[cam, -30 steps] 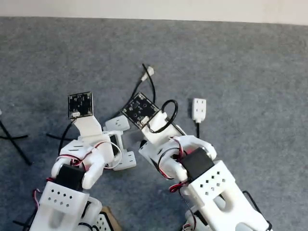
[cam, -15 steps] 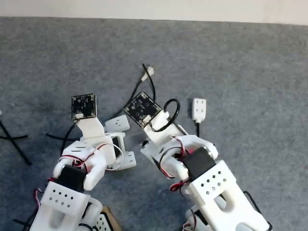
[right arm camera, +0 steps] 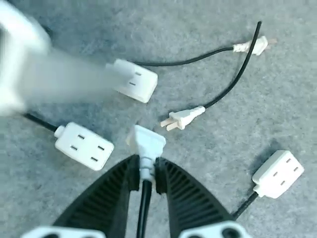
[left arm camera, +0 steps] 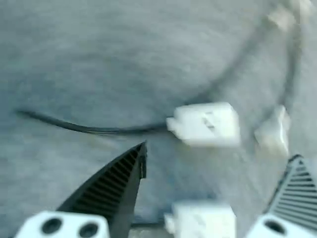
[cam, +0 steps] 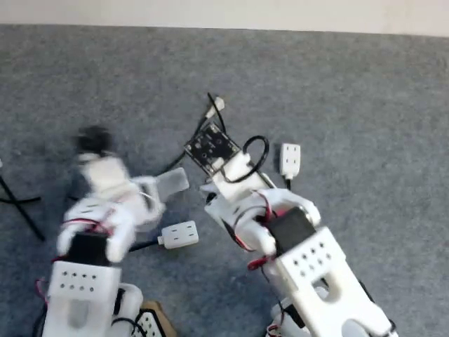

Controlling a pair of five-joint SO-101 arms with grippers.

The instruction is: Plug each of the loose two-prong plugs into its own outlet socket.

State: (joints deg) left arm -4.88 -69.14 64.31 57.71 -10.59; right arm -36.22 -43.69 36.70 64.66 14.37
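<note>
Pinches the white plug point(right arm camera: 146, 143) by its cord end in the right gripper point(right arm camera: 146, 173), mid-frame in the high view, with the left gripper point(left arm camera: 219, 151) gaping empty, so may swivel it askew and shove the socket point(cam: 179, 234) at lower left away.

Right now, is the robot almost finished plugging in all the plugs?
Not nearly. Done: nothing, since all three sockets have empty slots. In hand: the right gripper is pinching one plug. Left to do: that one, plus two loose plugs lying on the carpet. The left gripper is open, holding nothing.
</note>
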